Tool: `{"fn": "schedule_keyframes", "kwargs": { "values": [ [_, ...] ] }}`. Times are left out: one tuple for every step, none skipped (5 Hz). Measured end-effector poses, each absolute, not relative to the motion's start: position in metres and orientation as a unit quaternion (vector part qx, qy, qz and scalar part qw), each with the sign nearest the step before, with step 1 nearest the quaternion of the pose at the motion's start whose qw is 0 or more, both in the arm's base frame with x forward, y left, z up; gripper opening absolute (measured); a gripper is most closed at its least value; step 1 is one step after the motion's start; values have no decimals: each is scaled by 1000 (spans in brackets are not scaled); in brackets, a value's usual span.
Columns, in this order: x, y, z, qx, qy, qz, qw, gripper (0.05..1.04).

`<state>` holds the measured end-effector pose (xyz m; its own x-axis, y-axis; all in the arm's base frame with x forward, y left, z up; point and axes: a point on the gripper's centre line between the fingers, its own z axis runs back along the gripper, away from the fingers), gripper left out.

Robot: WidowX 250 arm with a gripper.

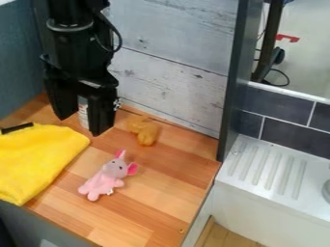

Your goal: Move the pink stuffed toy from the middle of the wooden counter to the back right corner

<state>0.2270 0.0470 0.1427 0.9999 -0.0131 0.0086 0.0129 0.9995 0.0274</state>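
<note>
The black gripper (80, 125) hangs at the upper left over the back of the wooden counter, its fingers apart. In the gap between them shows a narrow strip of a white object with dark marks (83, 112); whether it touches the fingers I cannot tell. Right of the gripper, by the whitish plank wall, lies an orange-brown lumpy toy (145, 130). A pink and grey plush toy with big pink ears (105, 178) lies nearer the front, below and right of the gripper.
A yellow cloth (38, 159) covers the counter's left side, with a black strip (16, 129) at its upper edge. A dark upright panel (233, 82) rises at the counter's right. Beyond it is a white ridged drainboard (277, 169) beside dark tiles (293, 136).
</note>
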Motion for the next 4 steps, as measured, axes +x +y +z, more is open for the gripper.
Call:
{"fn": "schedule_keyframes", "kwargs": {
  "values": [
    [226, 47, 136, 12, 6, -8, 1000, 1001],
    [238, 54, 112, 27, 16, -23, 999, 1001],
    [248, 54, 83, 49, 44, -43, 997, 1001],
    [256, 53, 62, 42, 67, -59, 995, 1001]
  ]
}}
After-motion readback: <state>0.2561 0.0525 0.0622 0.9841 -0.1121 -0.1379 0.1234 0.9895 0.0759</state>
